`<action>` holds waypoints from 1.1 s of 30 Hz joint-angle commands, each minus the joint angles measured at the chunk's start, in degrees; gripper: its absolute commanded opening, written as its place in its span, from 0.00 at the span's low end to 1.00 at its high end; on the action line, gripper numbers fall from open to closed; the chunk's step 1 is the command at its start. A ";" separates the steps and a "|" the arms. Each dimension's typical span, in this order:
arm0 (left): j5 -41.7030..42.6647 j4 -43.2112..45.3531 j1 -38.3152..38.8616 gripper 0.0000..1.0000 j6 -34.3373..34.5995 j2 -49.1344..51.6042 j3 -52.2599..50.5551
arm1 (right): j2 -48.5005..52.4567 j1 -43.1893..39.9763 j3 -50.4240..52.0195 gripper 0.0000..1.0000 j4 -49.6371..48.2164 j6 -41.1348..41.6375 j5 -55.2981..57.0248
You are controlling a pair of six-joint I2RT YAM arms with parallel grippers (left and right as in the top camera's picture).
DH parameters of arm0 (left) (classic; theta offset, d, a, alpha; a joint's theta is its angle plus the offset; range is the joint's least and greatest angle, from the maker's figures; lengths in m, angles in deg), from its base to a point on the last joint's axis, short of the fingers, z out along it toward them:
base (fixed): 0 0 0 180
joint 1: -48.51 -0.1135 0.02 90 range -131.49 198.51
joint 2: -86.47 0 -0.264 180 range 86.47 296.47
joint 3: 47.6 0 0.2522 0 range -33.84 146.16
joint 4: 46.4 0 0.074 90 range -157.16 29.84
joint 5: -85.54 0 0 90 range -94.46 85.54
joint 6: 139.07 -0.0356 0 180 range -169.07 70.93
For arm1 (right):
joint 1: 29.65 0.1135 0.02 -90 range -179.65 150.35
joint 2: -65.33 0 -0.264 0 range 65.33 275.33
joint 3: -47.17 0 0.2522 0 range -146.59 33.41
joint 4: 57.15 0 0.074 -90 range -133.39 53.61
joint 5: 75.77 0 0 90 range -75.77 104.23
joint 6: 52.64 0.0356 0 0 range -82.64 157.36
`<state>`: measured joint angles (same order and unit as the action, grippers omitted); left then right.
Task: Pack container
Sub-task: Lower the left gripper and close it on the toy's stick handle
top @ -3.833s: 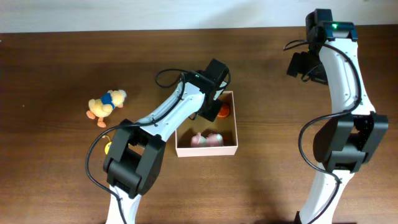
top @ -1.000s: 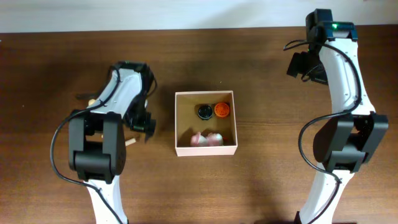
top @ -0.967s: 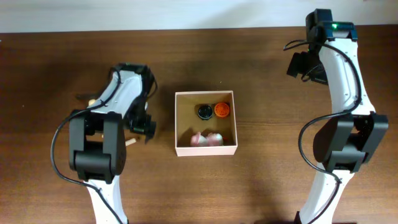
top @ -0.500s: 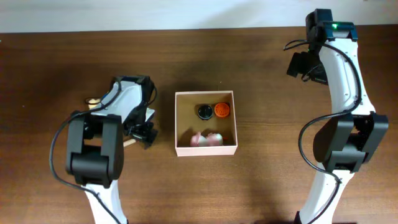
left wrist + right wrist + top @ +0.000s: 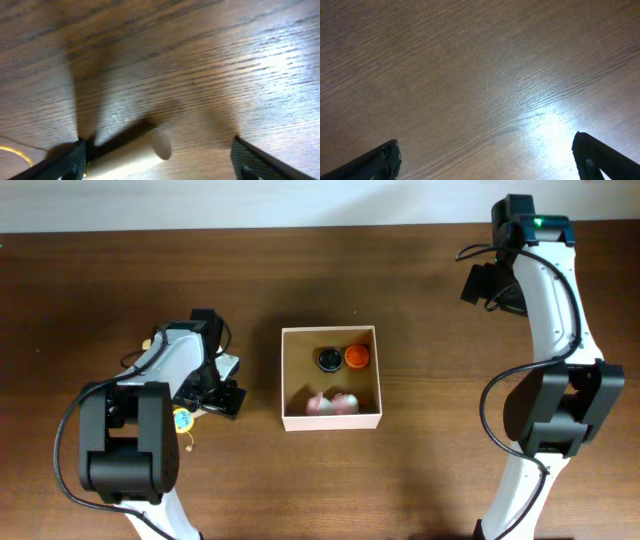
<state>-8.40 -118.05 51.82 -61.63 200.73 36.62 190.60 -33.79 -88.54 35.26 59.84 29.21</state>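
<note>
The container (image 5: 333,421) is a square white-walled box with a tan inside, at the table's middle. It holds a black round piece (image 5: 328,359), an orange piece (image 5: 357,357) and pink toys (image 5: 333,403). My left gripper (image 5: 218,394) is low over the table just left of the box. In the left wrist view it (image 5: 160,162) is open around a pale wooden peg (image 5: 131,154) that lies on the wood against the left finger. My right gripper (image 5: 490,284) is at the far right, open and empty over bare wood (image 5: 487,160).
A small yellow toy with a thin yellow string (image 5: 182,418) lies by the left arm, left of the gripper. The yellow string's end shows in the left wrist view (image 5: 12,152). The left arm covers the table further to the left.
My left arm left the box, swung to the left and came down toward the front beside the peg. The yellow toy is uncovered now. The right arm has not moved.
</note>
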 commanded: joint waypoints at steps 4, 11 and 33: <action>-9.01 2.12 -0.66 0.72 1.99 9.29 -7.58 | -0.20 -0.02 -0.09 0.99 0.02 0.74 0.07; -12.13 2.38 -0.66 0.71 1.97 9.29 -7.58 | -0.20 -0.02 -0.09 0.99 0.02 0.74 0.04; -9.53 8.24 0.33 0.87 -5.11 9.27 -7.58 | -0.20 -0.02 -0.09 0.99 0.02 0.74 0.07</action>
<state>-9.30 -116.87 51.38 -64.30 200.25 35.83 190.60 -33.79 -88.54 35.28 59.88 29.19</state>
